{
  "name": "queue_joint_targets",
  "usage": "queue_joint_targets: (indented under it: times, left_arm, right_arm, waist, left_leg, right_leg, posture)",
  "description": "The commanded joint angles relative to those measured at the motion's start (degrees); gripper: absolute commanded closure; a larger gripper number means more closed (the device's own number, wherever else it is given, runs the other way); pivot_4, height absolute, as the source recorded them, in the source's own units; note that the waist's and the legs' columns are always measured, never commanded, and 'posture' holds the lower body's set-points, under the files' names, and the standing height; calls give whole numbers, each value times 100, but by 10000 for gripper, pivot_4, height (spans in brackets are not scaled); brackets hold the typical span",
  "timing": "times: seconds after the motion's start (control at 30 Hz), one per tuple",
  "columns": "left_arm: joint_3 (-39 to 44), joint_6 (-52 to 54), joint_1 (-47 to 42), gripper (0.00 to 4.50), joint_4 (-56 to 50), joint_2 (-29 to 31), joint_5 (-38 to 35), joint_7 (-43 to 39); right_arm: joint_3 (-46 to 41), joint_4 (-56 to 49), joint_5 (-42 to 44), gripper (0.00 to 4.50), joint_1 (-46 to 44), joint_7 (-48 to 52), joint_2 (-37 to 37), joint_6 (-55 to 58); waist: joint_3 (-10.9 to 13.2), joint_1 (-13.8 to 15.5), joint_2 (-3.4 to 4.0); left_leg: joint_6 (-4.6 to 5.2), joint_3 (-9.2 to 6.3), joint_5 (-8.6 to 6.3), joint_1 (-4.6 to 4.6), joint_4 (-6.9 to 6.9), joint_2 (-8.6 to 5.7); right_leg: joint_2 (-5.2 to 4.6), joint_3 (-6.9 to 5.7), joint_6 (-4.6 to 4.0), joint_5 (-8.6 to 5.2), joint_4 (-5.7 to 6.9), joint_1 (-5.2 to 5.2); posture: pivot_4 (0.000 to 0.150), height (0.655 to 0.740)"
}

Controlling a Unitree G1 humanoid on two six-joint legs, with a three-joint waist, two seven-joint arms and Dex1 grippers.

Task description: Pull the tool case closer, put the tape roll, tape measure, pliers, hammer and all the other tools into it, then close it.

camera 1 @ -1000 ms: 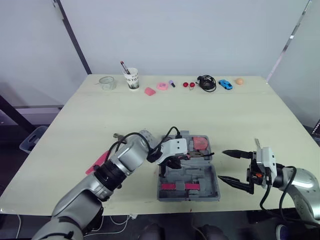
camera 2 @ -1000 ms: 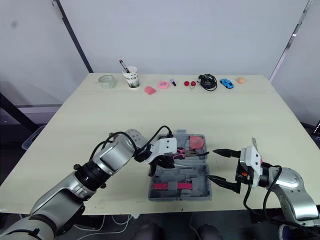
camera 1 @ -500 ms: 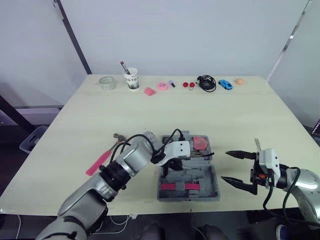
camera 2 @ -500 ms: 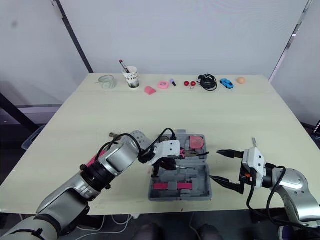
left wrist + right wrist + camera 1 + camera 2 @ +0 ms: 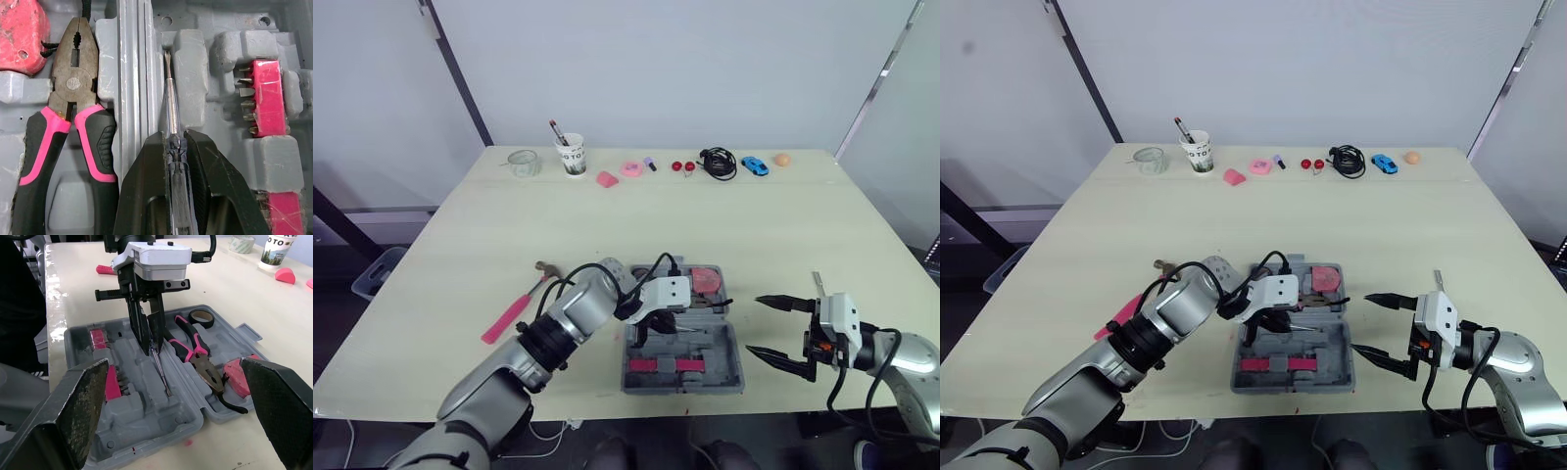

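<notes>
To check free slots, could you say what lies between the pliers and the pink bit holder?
In the left wrist view, a clear-handled screwdriver, gripped by the left gripper, lies there.

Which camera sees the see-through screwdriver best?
Left wrist view: the screwdriver is close up, pinched by the left hand. The right wrist view shows it smaller. In the eye views it's too tiny to tell.

Tool case (image 5: 195, 73) — matt grey plastic

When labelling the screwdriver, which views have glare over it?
Left wrist view: glints streak the clear handle of the screwdriver, pinched in the left gripper; the shaft reads plainly on the case. Right wrist view: glare whitens the table edge, not the screwdriver.
</notes>
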Motion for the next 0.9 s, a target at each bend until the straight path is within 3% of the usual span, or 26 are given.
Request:
queue_joint_targets:
  times: [0.03, 0.4, 0.47, 0.6, 0.9]
  left_arm:
    - [-47, -42, -78, 44310, 71, -43, 81, -48]
    - [0, -113, -54, 44310, 103, -62, 103, -8]
    - [5, -138, -53, 34069, 103, -49, 108, -6]
    - [19, -187, -48, 17721, 108, -57, 135, 18]
    - [86, -380, -73, 17721, 120, -18, 204, 100]
  right_arm:
    - [-66, -66, 9, 0, 28, -16, 28, -116]
    - [-23, -54, -59, 0, 7, -22, 59, -141]
    - [-8, -66, -68, 0, 27, -21, 75, -149]
    - [-6, -71, -73, 0, 43, -19, 85, -155]
    - [5, -17, -63, 0, 18, 26, 64, -169]
  waist:
    - [0, 1, 0]
    - [-1, 2, 1]
    - [-1, 0, 1]
    - [-1, 2, 1]
    - [-1, -7, 1]
  left_leg:
    - [0, 0, 0, 0, 1, 0]
    - [0, -5, 0, 0, 10, 0]
    - [0, -5, 0, 0, 10, 0]
    - [0, -7, 0, 0, 17, -1]
    - [1, -1, 0, 3, 44, -1]
  right_leg:
    - [0, 0, 0, 0, 0, 0]
    - [11, 13, 0, 0, 4, 5]
    - [11, 13, 0, 0, 4, 5]
    - [21, 27, 0, 0, 10, 5]
    - [45, 76, -6, -4, 43, 3]
  posture:
    - [1500, 7400]
    - [1500, 7400]
    - [1500, 7400]
    - [1500, 7400]
    - [1500, 7400]
